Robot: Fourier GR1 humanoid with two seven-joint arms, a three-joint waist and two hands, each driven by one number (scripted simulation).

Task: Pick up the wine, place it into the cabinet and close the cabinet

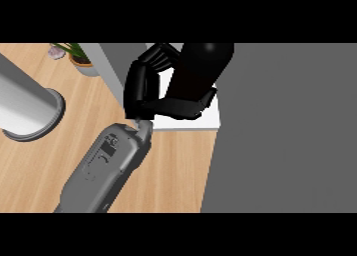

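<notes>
One dark wine bottle (203, 65) is held by the robot's left hand (173, 106), the only hand in view, over the white floor of the single cabinet (213, 121). The fingers (140, 80) are curled round the bottle's left side, grasping it. One potted plant (79, 57) and one pale cylinder (18, 97) sit on the wooden desk (173, 165) to the left.

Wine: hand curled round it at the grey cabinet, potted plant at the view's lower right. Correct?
One thing is off. The potted plant stands at the upper left of the head view, on the wooden counter, not at the lower right. The rest holds: the hand is curled round the wine at the grey cabinet.
</notes>
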